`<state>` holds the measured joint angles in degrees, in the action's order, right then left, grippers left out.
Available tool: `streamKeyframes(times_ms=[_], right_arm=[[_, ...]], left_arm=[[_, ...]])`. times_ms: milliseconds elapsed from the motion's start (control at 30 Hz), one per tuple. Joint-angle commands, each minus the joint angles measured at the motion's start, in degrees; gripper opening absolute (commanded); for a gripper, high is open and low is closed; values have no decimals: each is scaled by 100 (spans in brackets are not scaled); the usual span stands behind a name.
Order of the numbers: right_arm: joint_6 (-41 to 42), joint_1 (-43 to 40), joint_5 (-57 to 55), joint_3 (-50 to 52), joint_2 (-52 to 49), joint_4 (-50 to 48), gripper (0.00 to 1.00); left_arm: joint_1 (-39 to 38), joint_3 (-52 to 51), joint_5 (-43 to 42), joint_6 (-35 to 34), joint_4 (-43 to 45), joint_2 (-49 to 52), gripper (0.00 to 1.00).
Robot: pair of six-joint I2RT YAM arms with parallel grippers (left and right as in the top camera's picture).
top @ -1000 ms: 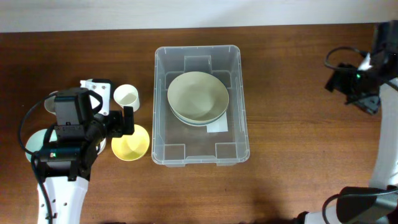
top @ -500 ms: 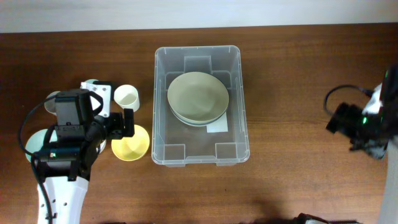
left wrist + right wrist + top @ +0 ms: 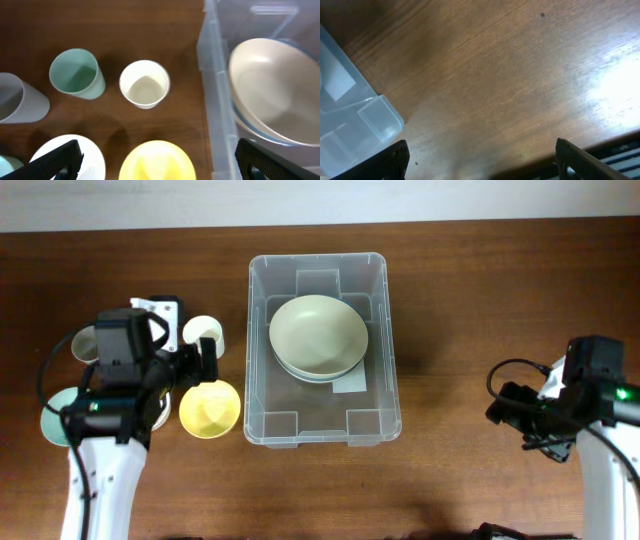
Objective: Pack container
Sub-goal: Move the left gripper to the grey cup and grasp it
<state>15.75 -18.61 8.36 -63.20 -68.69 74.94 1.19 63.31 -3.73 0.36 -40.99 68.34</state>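
Swung since a second ago from the far right edge of the table (image 3: 470, 280) to a spot nearer the front, well apart from the container (image 3: 258, 350): right fingers (image 3: 572, 157), spread wide over bare wood, nothing between them, one clear corner of the container off beyond the left-hand tip. Nudged slightly away from the front edge in the same span: left fingers (image 3: 55, 161), also wide apart and empty. Directly below and between them, a yellow bowl (image 3: 157, 162); ahead of them, a cream cup (image 3: 144, 84) and a green cup (image 3: 76, 73); just outside the right-hand tip, the container's wall, stacked pale bowls (image 3: 318, 335) nested inside
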Motion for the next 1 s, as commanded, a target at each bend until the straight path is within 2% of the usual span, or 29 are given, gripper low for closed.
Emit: streamKeyframes(times_ms=[0, 233, 367, 433, 733, 967], right_arm=[[-83, 28, 70, 37, -162, -85, 89], [-199, 28, 70, 37, -192, -195, 89], [-201, 28, 72, 37, -192, -199, 89], [-201, 28, 72, 37, -192, -188, 89], [-201, 28, 72, 37, -192, -114, 89], [-199, 28, 72, 37, -192, -57, 89]], left_arm=[[236, 219, 566, -83, 50, 168, 100], [1707, 1250, 723, -199, -118, 566, 99], [2542, 1729, 719, -310, -127, 1281, 93], [2776, 1823, 695, -474, -122, 1692, 92], [3130, 1845, 695, -535, 63, 3467, 97], [3176, 1845, 586, -533, 501, 4129, 96]])
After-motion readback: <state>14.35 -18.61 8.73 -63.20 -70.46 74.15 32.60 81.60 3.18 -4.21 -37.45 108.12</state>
